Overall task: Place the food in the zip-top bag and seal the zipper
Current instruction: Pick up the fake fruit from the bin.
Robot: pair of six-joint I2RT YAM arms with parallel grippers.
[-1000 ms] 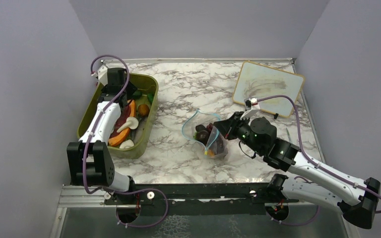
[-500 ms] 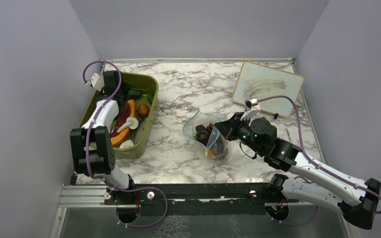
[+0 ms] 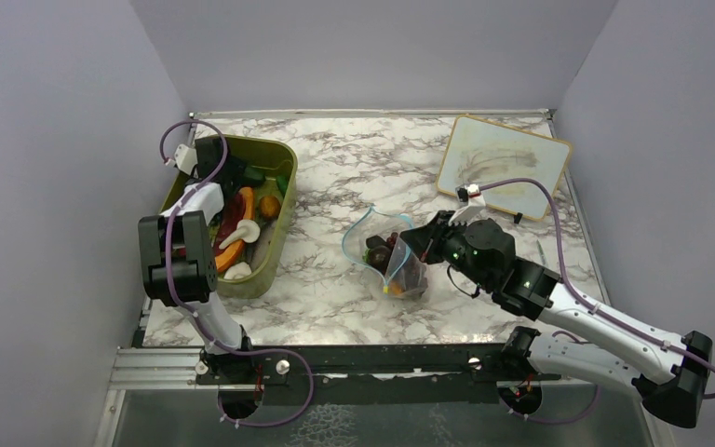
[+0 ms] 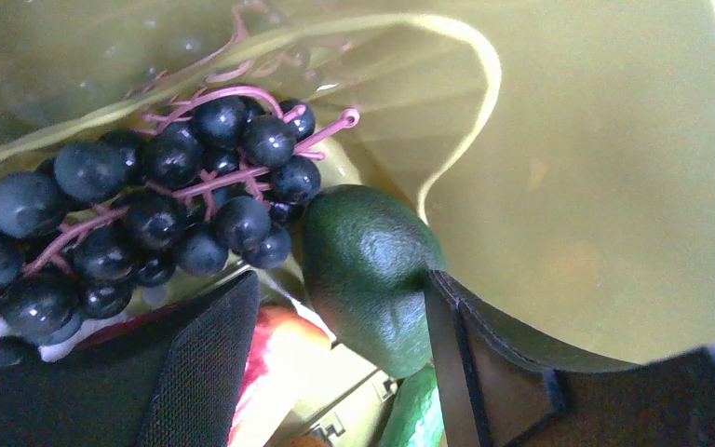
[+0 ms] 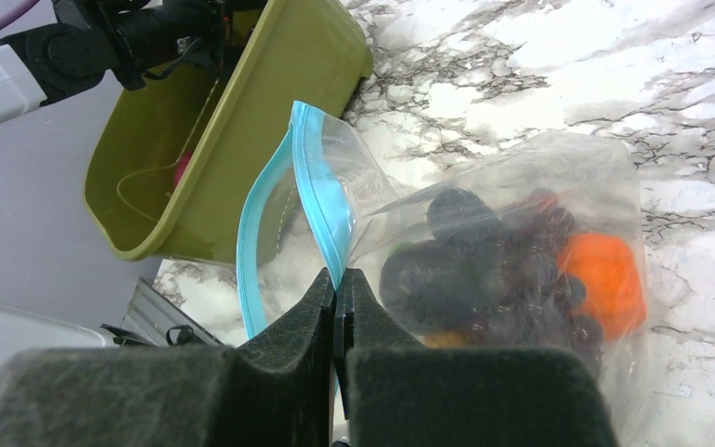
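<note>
Left wrist view: grape bunch (image 4: 102, 233) cut off at frame edge; right wrist view: food (image 5: 484, 270) inside zip-top bag (image 5: 568, 158) blurred through crinkled plastic

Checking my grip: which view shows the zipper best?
Right wrist: the zipper is close and sharp, pinched by the right gripper. Top external shows only a small teal loop; left wrist shows none of it.

- left gripper (image 4: 340, 284): jaws apart, gap mostly filled by a green fruit (image 4: 368, 270) lying against the right finger
- narrow slot between fruit and left finger, floored by a red-orange piece (image 4: 279, 349)
- grapes (image 4: 149, 219) crowd just beyond the left finger
- past the right finger: bare tub (image 4: 605, 186) wall, free room
- right gripper (image 5: 340, 303): jaws pinched on the blue zipper (image 5: 321, 177)
- bag (image 5: 521, 186) mouth loops open left of these jaws; its filled body blocks the right
- beyond the bag: bare table (image 5: 568, 47)
</note>
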